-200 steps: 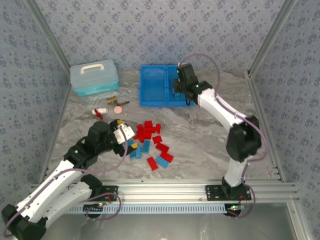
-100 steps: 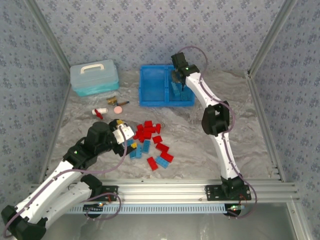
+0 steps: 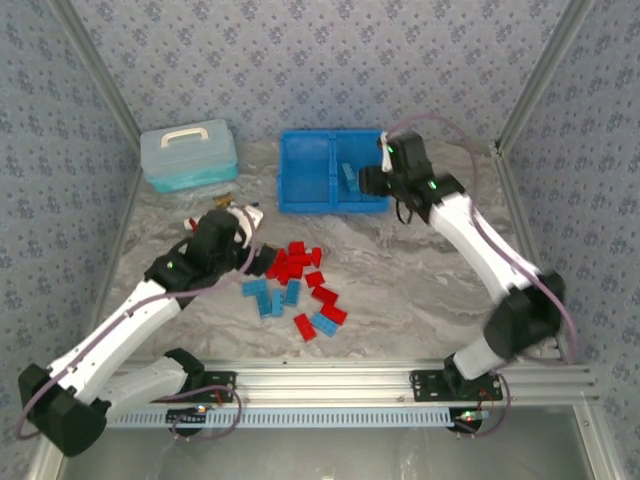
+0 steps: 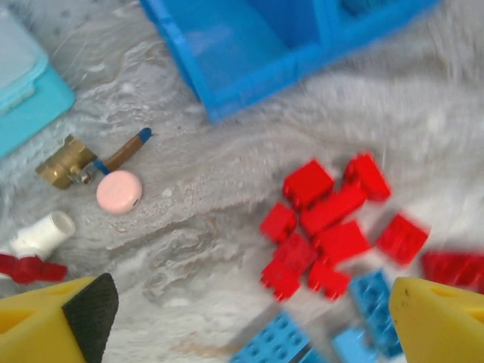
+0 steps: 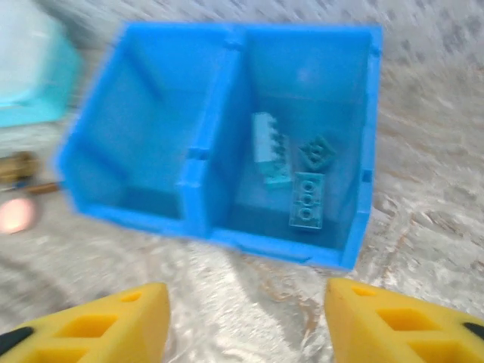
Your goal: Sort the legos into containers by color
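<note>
Currently, the left gripper (image 4: 249, 325) is hovering wide open and empty over the legos (image 3: 300, 285), glossy studded plastic bricks, red and light blue, lying loose on the marbled table (image 3: 420, 280). The blue bin (image 5: 302, 29) is holding a few light-blue bricks (image 5: 306, 198) in its right compartment; its left is sitting empty, so sorting is barely starting. The right gripper (image 5: 246, 321) is hanging open and empty.

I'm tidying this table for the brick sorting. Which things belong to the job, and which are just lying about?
Job: red bricks, light blue bricks, blue bin.
Lying about: teal box, pink disc, brass fitting, white pipe piece.
</note>
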Robot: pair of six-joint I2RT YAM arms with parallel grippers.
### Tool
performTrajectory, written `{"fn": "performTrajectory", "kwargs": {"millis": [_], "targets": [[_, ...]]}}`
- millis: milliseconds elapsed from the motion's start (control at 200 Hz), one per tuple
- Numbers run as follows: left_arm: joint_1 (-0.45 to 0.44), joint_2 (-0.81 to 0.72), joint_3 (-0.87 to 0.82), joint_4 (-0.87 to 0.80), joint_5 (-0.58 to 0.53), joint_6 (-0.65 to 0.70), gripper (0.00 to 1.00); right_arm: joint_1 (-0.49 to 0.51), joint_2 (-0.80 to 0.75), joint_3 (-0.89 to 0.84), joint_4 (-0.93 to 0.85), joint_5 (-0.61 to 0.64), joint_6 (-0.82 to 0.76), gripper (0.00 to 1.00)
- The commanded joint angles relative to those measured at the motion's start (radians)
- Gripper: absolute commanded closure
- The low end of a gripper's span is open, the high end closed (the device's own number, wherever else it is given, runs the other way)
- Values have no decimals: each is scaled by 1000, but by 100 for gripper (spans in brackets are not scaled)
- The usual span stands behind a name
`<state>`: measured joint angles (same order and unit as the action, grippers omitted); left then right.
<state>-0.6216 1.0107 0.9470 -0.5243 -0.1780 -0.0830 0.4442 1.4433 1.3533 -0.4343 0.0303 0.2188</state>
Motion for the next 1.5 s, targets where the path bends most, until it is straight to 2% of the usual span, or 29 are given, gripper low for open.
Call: {"fn": "performTrajectory", "kwargs": {"millis": [0,70,135,265,310,415,485,575,720,1089,1274,1379,1494], "targets": [[-22,38,70,-63,-63,-376,10,54,-113,-229,130,-119,-79,36],[-64,68,35,-7,-58,-536,15,101,-176,-311,126,-78,-136,33],[-146,125,29,6,-99,-648,17,132,-211,-360,148,-42,-142,31],[-337,290,100,-99,-191,-839,21,155,-282,-474,265,-40,-153,25],[-395,349,126,-146,-212,-933,25,158,-307,-509,310,-31,-156,23],[-487,460,146,-177,-181,-1134,29,160,-348,-566,363,25,-145,18],[-525,538,157,-115,-142,-1160,26,160,-369,-587,373,81,-141,14],[-532,646,222,-138,-100,-1154,17,156,-405,-639,419,118,-129,8],[-531,752,295,-173,-109,-1141,5,140,-437,-676,437,136,-107,2],[-475,869,300,-49,-115,-1301,11,133,-435,-677,431,147,-81,2],[-461,873,229,12,-90,-1379,25,133,-448,-678,425,151,-75,1],[-459,876,224,0,-89,-1375,47,133,-451,-675,420,157,-70,1],[-461,875,242,-47,-90,-1358,59,132,-449,-674,416,173,-65,1]]}}
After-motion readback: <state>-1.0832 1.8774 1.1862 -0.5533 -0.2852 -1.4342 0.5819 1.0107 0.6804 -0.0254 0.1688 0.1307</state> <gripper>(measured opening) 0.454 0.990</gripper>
